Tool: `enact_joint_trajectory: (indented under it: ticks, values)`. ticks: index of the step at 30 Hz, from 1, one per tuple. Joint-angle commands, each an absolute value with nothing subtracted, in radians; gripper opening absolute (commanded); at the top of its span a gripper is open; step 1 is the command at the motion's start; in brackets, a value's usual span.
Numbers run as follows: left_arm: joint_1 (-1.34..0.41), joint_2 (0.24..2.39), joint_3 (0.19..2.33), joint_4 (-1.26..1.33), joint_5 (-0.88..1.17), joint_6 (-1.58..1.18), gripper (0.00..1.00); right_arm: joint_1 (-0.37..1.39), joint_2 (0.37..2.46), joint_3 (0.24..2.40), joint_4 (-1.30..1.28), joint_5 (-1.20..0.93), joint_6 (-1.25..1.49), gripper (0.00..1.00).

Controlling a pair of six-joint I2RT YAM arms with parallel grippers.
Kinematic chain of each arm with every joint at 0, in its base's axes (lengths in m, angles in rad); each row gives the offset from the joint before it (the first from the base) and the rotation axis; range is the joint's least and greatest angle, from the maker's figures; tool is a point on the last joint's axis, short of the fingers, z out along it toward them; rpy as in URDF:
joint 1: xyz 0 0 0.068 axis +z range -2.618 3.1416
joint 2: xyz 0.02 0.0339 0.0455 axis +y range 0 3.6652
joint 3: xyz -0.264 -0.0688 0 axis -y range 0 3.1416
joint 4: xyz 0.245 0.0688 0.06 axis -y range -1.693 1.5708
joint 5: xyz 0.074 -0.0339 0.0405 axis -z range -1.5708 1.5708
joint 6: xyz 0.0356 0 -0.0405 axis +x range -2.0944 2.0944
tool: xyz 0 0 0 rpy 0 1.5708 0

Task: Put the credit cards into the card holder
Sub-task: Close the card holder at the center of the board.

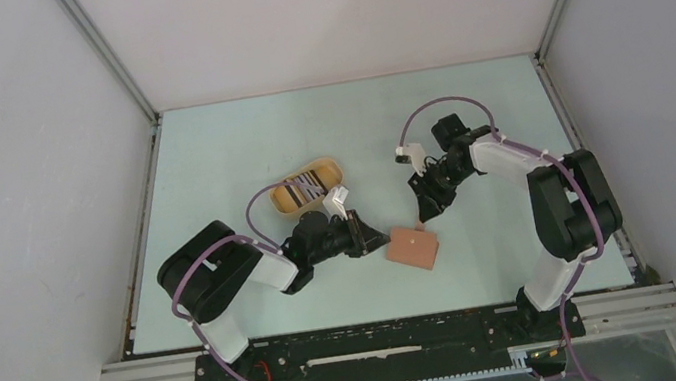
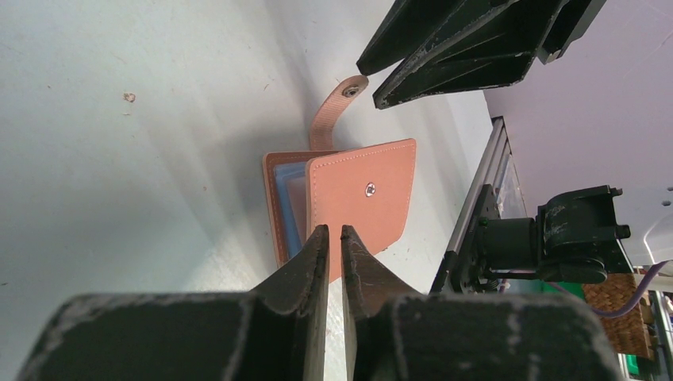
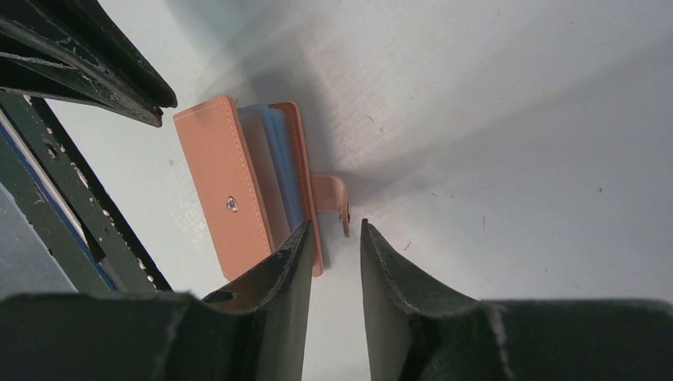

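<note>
Card holder (image 1: 412, 247): reddish-brown, lying flat on the table (image 1: 207, 149) near the front edge, between my two arms
Cover (image 2: 361, 214): lifted a little along one side, so blue sleeves (image 3: 278, 155) show under it; a metal stud (image 2: 369, 190) sits on its outer face
Strap (image 2: 332, 115): unfastened, sticking out from the holder's far side as my left wrist sees it, with a snap at its tip
Left pincer (image 2: 333, 232): my fingers stand almost together with a slim gap; the tips sit at the holder's near edge, and I cannot tell whether they pinch the cover or only touch it
Right pincer (image 3: 335, 226): open, bare table showing in the gap; it hangs over the holder's strap side, one finger covering part of that edge, the strap just past the tips
Pincers to each other: close, facing across the holder
Tray (image 1: 330, 163): tan oval, behind my left pincer, apart from the holder
Cards (image 1: 304, 191): dark and pale striped, lying in the tray
</note>
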State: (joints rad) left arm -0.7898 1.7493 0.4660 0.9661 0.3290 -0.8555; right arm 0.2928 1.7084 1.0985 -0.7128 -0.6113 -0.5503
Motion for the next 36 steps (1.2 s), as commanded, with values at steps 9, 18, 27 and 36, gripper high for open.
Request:
enact_joint_trajectory:
  ticks: [9, 18, 27, 36]
  values:
    - [-0.798, 1.762, 0.505, 0.983, 0.35, -0.832, 0.15, 0.288, 1.749, 1.154, -0.727, -0.663, -0.548, 0.26]
    - [-0.797, 1.761, 0.505, 0.983, 0.351, -0.831, 0.14, 0.279, 1.746, 1.154, -0.727, -0.667, -0.549, 0.22]
    - [-0.797, 1.761, 0.505, 0.983, 0.348, -0.831, 0.14, 0.279, 1.761, 1.163, -0.741, -0.667, -0.556, 0.14]
    - [-0.798, 1.759, 0.502, 0.983, 0.349, -0.831, 0.15, 0.279, 1.762, 1.168, -0.755, -0.672, -0.568, 0.0]
